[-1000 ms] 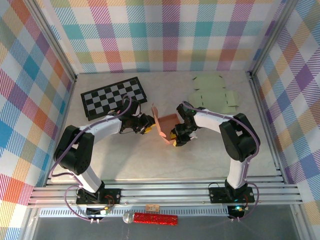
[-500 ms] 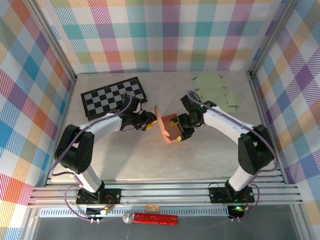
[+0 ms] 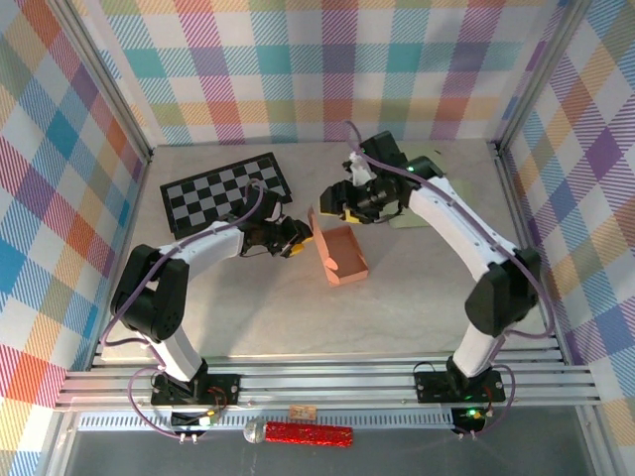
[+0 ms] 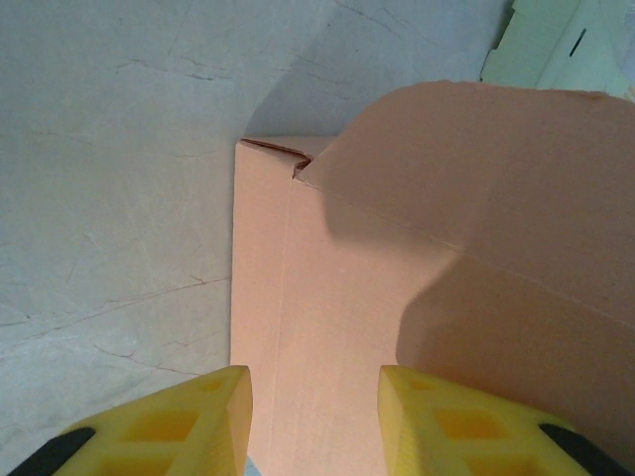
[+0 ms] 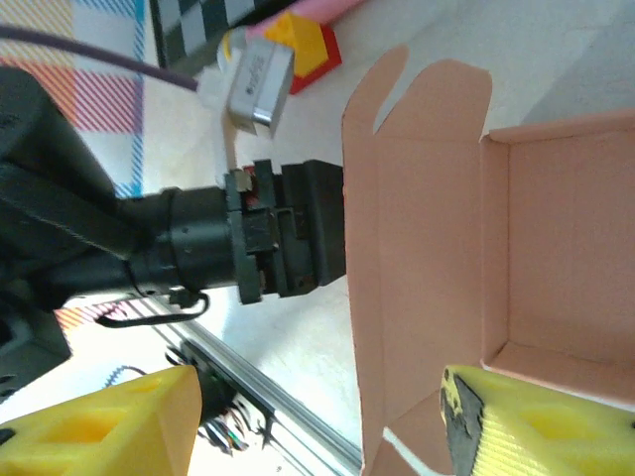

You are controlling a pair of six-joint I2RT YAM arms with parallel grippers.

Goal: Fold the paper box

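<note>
Red tube (image 3: 298, 433) lies outside near rail. Paper box (image 3: 344, 260) sits mid-table (image 3: 248, 317), open-topped, left flap upright. Left claw (image 4: 313, 392) reaches flap from left, fingers part spread, tips against cardboard, no pinch. Right claw (image 5: 317, 402) raised just beyond box, spread wide, holding nothing. Checkerboard (image 3: 226, 191) flat at far left. Green cardboard sheets (image 4: 561, 45) flat at far right.

Bright, even overhead light; soft shadows. Dark shadow falls across paper box (image 4: 476, 327). Near yellow fingertips (image 5: 99, 421) slightly blurred.
</note>
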